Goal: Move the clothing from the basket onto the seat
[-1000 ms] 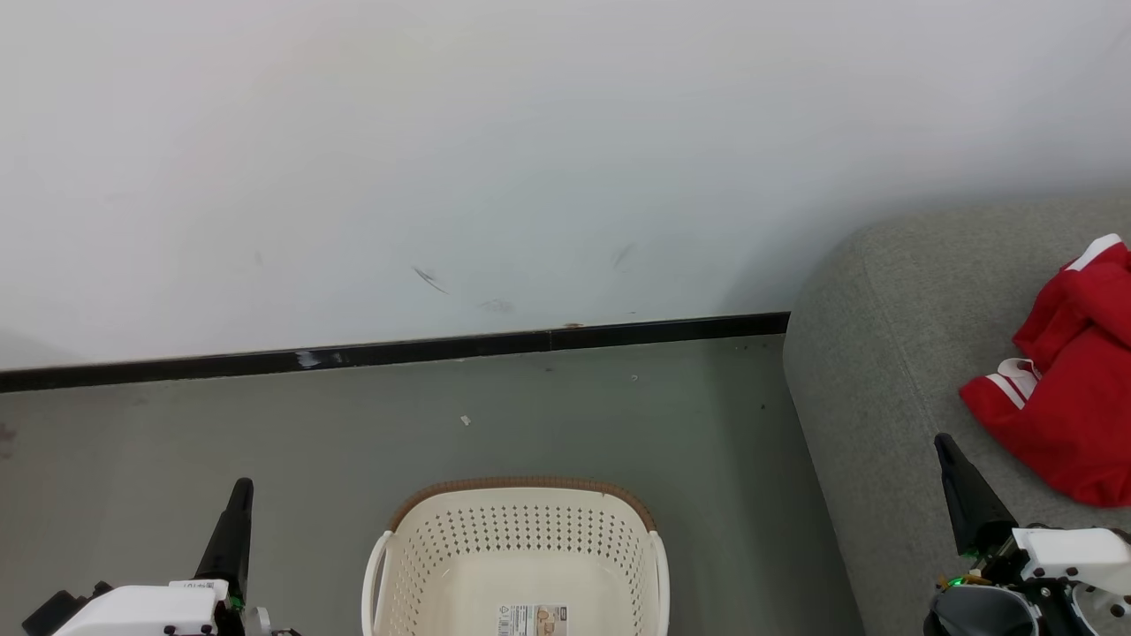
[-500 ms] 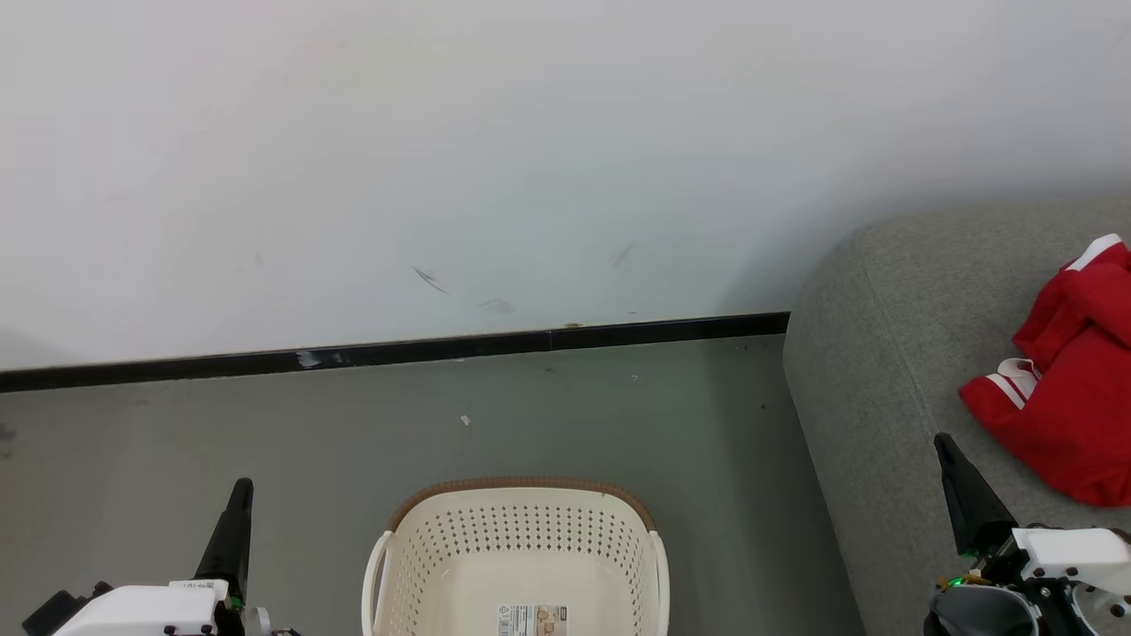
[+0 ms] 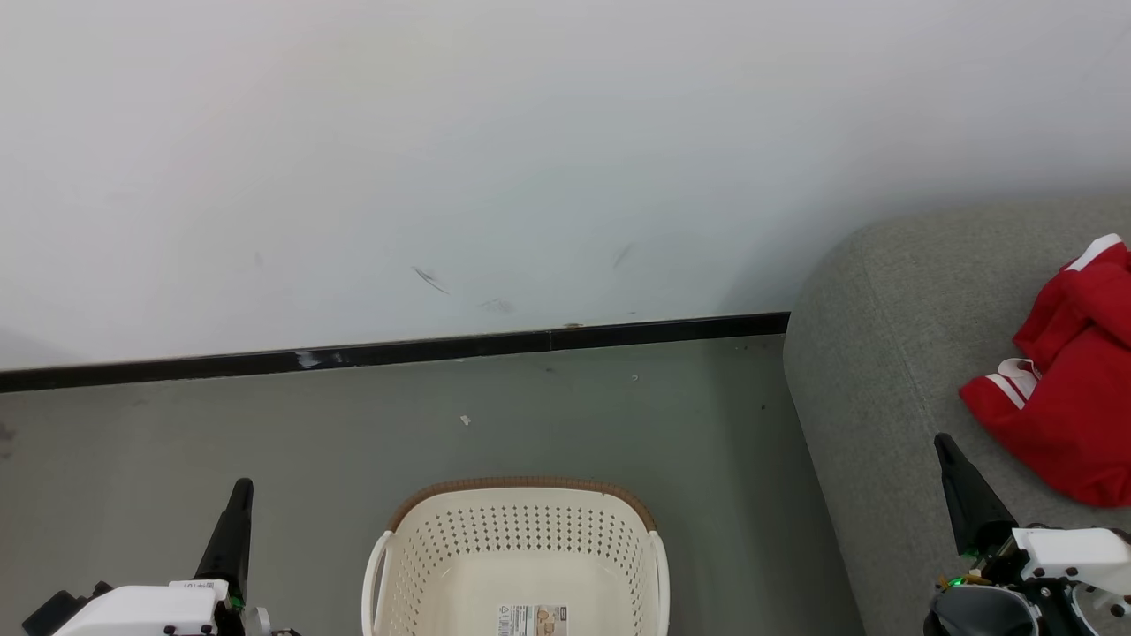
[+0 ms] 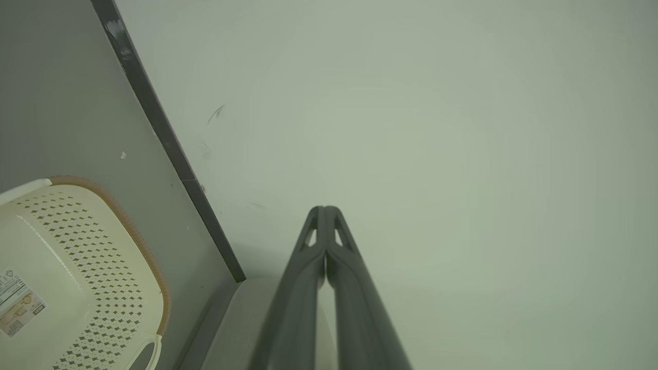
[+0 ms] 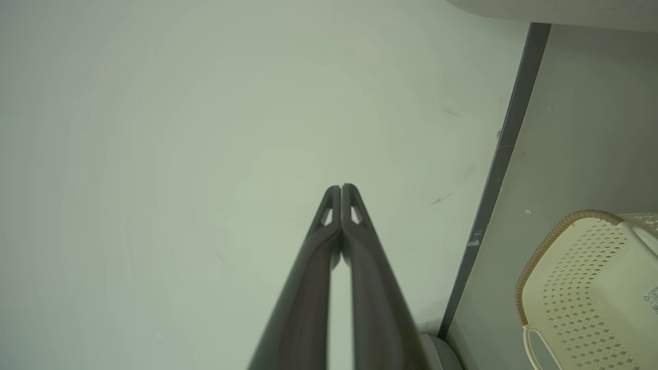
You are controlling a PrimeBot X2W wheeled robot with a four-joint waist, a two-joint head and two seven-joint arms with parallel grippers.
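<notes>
The red clothing [image 3: 1074, 389] with white stripes lies crumpled on the grey seat [image 3: 892, 353] at the right edge of the head view. The cream basket [image 3: 521, 548] stands on the floor at the bottom centre, with just a sticker [image 3: 530, 620] on its inside bottom. It also appears in the left wrist view as the basket [image 4: 77, 277] and in the right wrist view as the basket [image 5: 591, 288]. My left gripper [image 3: 240, 488] is shut and holds nothing, left of the basket. My right gripper [image 3: 944, 442] is shut and holds nothing, over the seat's front, just left of the clothing.
A pale wall [image 3: 495, 159] with a black skirting strip [image 3: 398, 352] runs behind the grey floor [image 3: 565, 415]. Both wrist cameras look at this wall past my shut left gripper [image 4: 325, 209] and my shut right gripper [image 5: 341, 187].
</notes>
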